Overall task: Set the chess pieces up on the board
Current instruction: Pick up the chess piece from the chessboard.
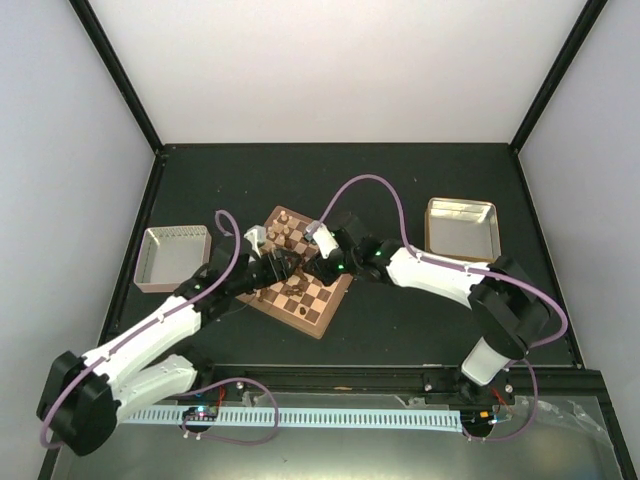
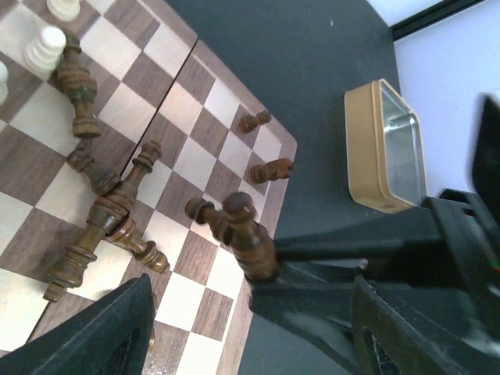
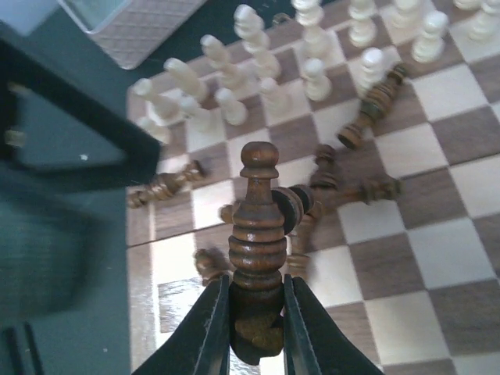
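Held piece: a dark brown turned wooden chessman (image 3: pixel 258 234) is clamped by its base between the narrow jaws of the right end effector (image 3: pixel 256 312).
Long axis: it is carried in line with the fingers, with the knobbed head toward the top of the right wrist frame. Whether it stands square to the board cannot be told.
Board: the square checkered wooden board (image 1: pixel 322 330) is seen at the centre of the top frame, between the two arms.
Place of held piece: it is shown at lower centre of the left wrist frame, over the edge rows and near two small dark pieces (image 2: pixel 271 169).
Left end effector (image 2: pixel 250 312): it is spread wide and holds nothing. It hovers just beside the right one.
Fallen dark pieces (image 2: pixel 109 219): these are heaped with crossed axes at centre left of the left wrist frame, and are judged nearer the left arm.
Cream pieces (image 3: pixel 312 70): these stand in rows along the top of the right wrist frame.
Coming move (judged): the held piece is to be passed to the open left end effector.
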Controlling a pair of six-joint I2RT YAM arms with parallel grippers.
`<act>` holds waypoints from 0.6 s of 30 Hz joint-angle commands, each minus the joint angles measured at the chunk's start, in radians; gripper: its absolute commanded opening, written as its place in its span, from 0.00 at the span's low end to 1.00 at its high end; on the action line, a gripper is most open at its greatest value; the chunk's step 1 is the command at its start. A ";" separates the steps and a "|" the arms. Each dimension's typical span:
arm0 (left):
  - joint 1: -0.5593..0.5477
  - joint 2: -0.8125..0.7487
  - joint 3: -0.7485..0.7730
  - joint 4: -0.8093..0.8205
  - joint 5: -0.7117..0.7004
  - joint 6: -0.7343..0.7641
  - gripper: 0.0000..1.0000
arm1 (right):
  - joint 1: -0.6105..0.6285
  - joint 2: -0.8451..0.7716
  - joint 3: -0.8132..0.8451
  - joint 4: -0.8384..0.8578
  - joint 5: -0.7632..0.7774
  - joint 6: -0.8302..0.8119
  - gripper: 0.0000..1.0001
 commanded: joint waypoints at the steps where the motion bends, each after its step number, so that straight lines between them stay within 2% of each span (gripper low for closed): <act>1: 0.014 0.087 0.048 0.072 0.079 -0.018 0.69 | 0.004 -0.054 -0.033 0.115 -0.135 -0.068 0.17; 7: 0.034 0.180 0.084 0.118 0.110 -0.013 0.52 | 0.004 -0.060 -0.056 0.132 -0.144 -0.084 0.17; 13: 0.034 0.182 0.079 0.143 0.103 -0.016 0.48 | 0.003 -0.051 -0.063 0.133 -0.120 -0.077 0.17; 18: 0.034 0.195 0.077 0.131 0.086 -0.011 0.39 | 0.003 -0.041 -0.064 0.138 -0.111 -0.077 0.17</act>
